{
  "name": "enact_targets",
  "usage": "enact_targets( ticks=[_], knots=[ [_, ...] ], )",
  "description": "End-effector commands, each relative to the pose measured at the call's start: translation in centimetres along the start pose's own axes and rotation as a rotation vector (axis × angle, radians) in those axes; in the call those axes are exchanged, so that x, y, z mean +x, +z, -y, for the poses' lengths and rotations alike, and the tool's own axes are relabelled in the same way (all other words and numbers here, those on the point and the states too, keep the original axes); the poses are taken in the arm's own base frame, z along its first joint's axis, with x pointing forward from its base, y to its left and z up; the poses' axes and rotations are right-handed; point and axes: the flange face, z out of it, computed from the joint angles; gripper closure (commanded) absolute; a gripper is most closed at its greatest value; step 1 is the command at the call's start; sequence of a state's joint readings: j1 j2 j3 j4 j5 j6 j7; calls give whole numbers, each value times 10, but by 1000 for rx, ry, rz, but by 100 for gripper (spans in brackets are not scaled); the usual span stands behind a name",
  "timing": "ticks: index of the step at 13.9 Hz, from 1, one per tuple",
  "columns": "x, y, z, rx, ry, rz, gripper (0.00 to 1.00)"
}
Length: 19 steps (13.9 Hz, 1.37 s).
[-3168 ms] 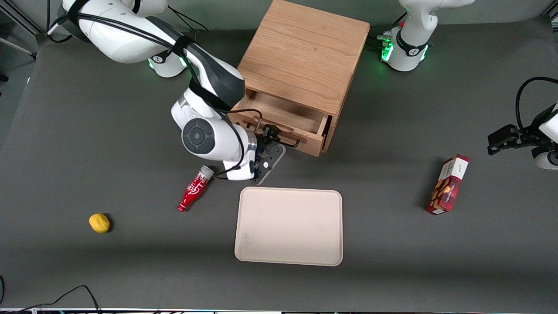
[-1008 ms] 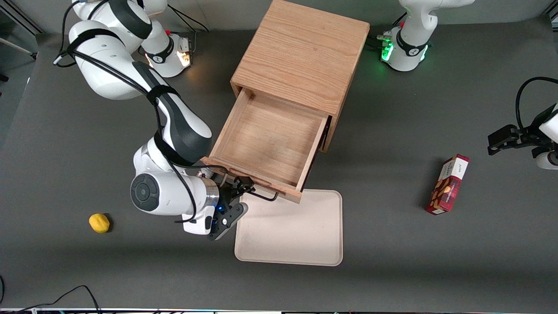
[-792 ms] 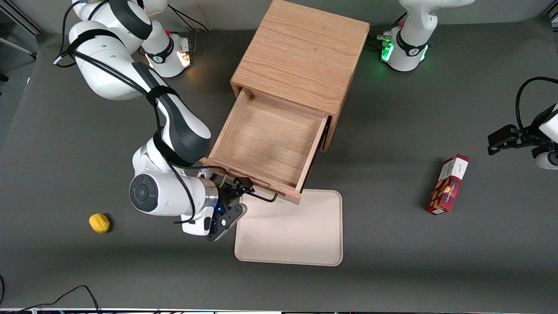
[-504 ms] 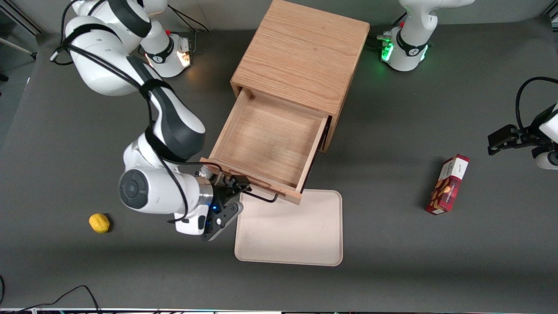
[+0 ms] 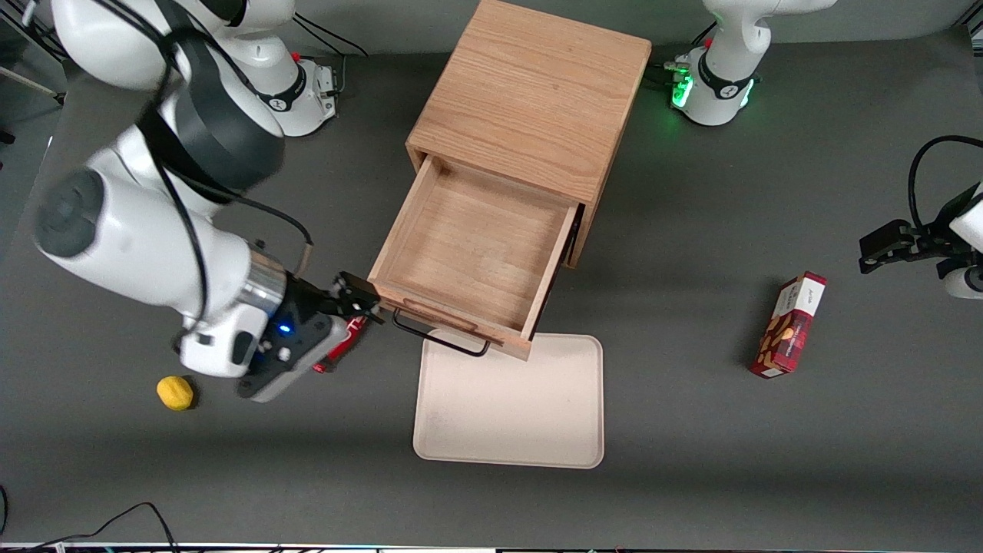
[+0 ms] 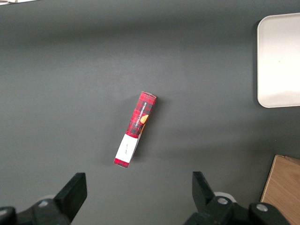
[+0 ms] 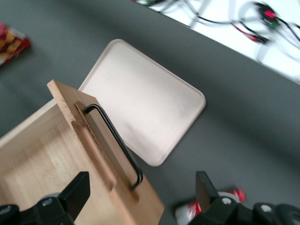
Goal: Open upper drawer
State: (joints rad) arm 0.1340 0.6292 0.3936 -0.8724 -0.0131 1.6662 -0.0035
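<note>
Upper drawer point(image 5: 468, 257) pulled far out of cabinet point(image 5: 530, 107), front edge overhanging tray point(image 5: 508, 399). Gripper point(image 5: 359, 303) beside drawer corner, clear of handle point(image 5: 440, 342), jaws spread, holding nothing.

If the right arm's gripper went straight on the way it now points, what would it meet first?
Probably the upper drawer: the open gripper is beside its corner, aimed at the front with the black handle. Depth is unclear, so it might pass above it.

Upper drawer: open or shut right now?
Open. The upper drawer is pulled far out of the cabinet, its bare wooden floor showing. The gripper is open beside the handle, off it.
</note>
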Motion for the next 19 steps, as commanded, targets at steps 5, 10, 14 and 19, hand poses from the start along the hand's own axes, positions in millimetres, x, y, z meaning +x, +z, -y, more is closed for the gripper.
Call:
enact_targets(
  ticks=[5,10,14,19],
  knots=[
    [-78,-105,-26,-223,473,65,0],
    [-147,-149,-77,-311,629,242,0],
    [-210,-143,-97,-323,686,169,0],
    [-224,-148,-114,-319,726,154,0]
  ],
)
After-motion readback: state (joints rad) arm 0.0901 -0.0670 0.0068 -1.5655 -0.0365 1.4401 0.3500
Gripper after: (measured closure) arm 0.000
